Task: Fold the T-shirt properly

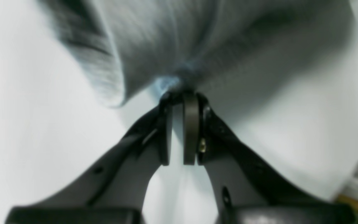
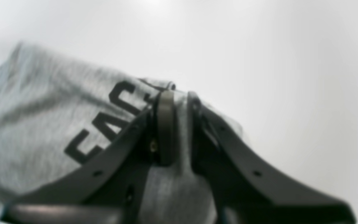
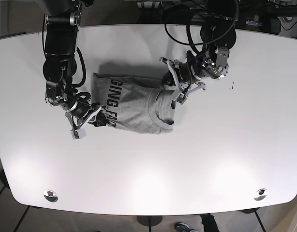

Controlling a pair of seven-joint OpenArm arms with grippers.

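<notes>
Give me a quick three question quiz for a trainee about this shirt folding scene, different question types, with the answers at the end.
1. True or false: both pincers are shut on the shirt.
2. Multiple choice: in the base view, the black lettering lies nearest which pincer? A) the right pincer B) the left pincer C) neither, no lettering shows
3. Fill in: the shirt lies on a ____ table.

Key
1. True. The left wrist view shows cloth bunched at the closed tips; the right wrist view shows cloth pinched between the jaws.
2. A. The print sits at the shirt's end beside the right pincer.
3. White.
</notes>
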